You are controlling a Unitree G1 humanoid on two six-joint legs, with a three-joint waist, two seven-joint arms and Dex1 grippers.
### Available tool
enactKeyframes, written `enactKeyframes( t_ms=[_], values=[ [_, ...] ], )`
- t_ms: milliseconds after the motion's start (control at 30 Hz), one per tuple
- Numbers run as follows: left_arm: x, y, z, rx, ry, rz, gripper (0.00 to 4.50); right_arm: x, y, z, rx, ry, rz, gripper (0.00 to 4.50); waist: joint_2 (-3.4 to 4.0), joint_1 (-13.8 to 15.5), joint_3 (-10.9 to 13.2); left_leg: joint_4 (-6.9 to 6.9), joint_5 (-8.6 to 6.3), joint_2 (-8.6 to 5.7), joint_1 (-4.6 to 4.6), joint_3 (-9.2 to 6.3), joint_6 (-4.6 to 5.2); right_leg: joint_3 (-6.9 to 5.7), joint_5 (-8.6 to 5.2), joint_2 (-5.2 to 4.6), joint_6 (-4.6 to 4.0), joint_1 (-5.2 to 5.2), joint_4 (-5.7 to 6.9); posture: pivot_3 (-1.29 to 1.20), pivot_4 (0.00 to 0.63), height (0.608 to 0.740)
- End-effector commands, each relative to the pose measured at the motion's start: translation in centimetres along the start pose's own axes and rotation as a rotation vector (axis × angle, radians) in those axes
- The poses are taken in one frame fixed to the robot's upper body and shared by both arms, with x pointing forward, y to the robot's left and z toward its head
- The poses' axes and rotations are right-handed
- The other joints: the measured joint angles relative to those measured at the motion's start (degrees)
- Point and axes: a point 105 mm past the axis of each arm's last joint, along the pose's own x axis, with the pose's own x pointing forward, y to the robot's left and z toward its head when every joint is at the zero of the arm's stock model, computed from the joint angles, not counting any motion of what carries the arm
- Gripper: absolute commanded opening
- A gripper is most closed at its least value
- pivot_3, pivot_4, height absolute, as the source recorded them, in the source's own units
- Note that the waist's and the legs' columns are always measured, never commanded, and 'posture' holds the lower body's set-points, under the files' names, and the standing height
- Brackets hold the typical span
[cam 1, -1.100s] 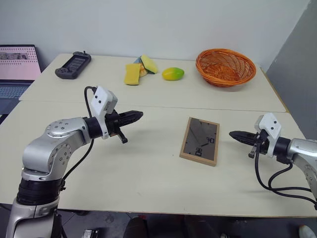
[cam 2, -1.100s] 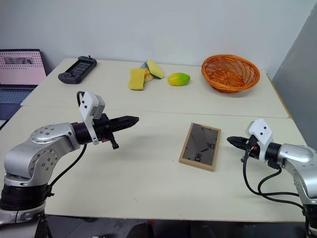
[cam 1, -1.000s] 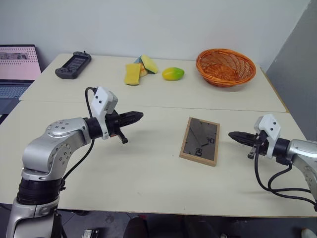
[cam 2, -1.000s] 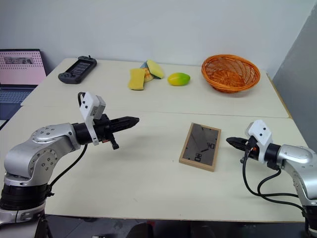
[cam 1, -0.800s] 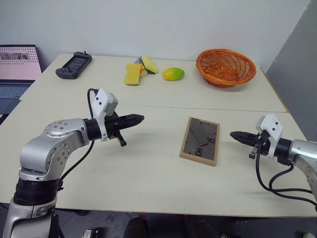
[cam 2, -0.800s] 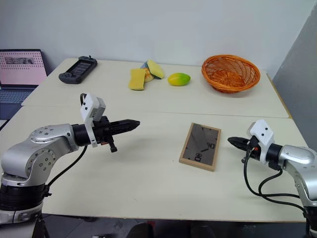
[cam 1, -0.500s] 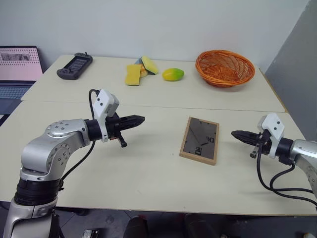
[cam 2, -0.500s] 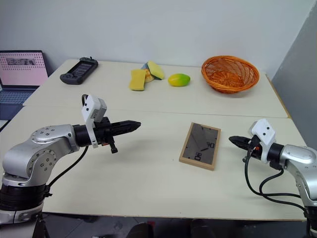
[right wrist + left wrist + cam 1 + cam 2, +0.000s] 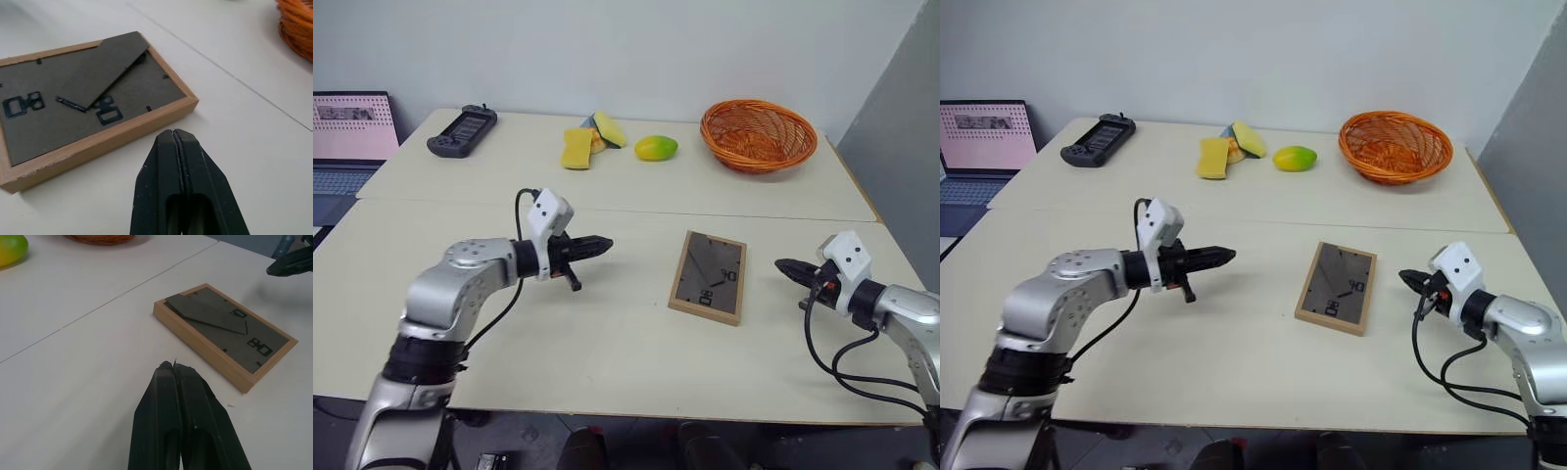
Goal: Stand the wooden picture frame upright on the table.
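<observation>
The wooden picture frame [image 9: 709, 277] lies flat on the table [image 9: 607, 343], face down, its dark grey back panel and folded stand upward. It also shows in the left wrist view, picture frame [image 9: 225, 335], and in the right wrist view, picture frame [image 9: 88, 103]. My left gripper [image 9: 606, 242] hovers to the frame's left, shut and empty, pointing toward it with a gap between. My right gripper [image 9: 782, 265] is shut and empty just off the frame's right edge, close but apart from it.
At the table's far side sit an orange wicker basket [image 9: 759, 131], a green-yellow mango [image 9: 655, 147], yellow sponges [image 9: 576, 147] and a black game controller [image 9: 460, 130]. A laptop [image 9: 347, 137] stands off the table's far left. A seam [image 9: 607, 209] crosses the tabletop.
My left gripper has moved right and down, closer to the frame. The right gripper has stayed about where it was. The frame has not moved.
</observation>
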Motion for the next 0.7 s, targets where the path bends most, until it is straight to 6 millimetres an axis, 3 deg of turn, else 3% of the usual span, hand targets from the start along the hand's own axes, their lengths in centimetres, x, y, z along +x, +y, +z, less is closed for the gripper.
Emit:
enactKeyframes(
  t_ms=[33, 133, 233, 300, 700],
  values=[
    [2.6, -0.5, -0.7, 0.015, 0.02, -0.083, 0.05, 0.9, -1.6, 0.8, -0.027, -0.026, -0.17, 0.0, 0.01, 0.0, 0.0, 0.0, 0.0, -0.03, 0.0, 0.0, 0.0, 0.02, 0.0, 0.0, 0.0, 0.0, 0.01, 0.0, 0.15, 0.74],
    [3.6, -0.7, -1.8, 0.019, 0.055, -0.126, 0.05, 1.6, -1.8, 0.6, -0.021, -0.019, -0.228, 0.0, 0.03, -0.2, 0.0, -0.02, 0.0, -0.04, 0.0, 0.0, 0.0, 0.06, 0.0, 0.01, 0.0, -0.03, 0.02, 0.0, 0.15, 0.74],
    [4.7, -1.8, -4.9, 0.002, 0.156, -0.209, 0.05, 3.0, -1.2, 0.5, 0.007, -0.036, -0.266, 0.0, 0.05, -0.3, 0.0, -0.06, 0.0, -0.02, 0.01, -0.02, 0.0, 0.05, 0.0, 0.04, -0.02, -0.05, 0.04, 0.0, 0.15, 0.74],
    [4.8, -2.2, -5.9, 0.014, 0.192, -0.243, 0.05, 3.5, -0.9, 0.5, 0.012, -0.041, -0.267, 0.0, 0.06, -0.3, 0.0, -0.08, 0.0, -0.02, 0.0, -0.02, 0.0, 0.05, -0.01, 0.04, -0.03, -0.05, 0.04, 0.0, 0.15, 0.74],
    [6.7, -3.6, -5.2, 0.032, 0.164, -0.314, 0.05, 5.1, -0.1, -2.1, 0.06, 0.019, -0.265, 0.0, 0.07, -0.1, 0.0, -0.01, 0.0, -0.04, -0.07, -0.05, 0.01, 0.02, 0.0, 0.03, -0.02, -0.04, 0.04, 0.0, 0.15, 0.74]
  ],
)
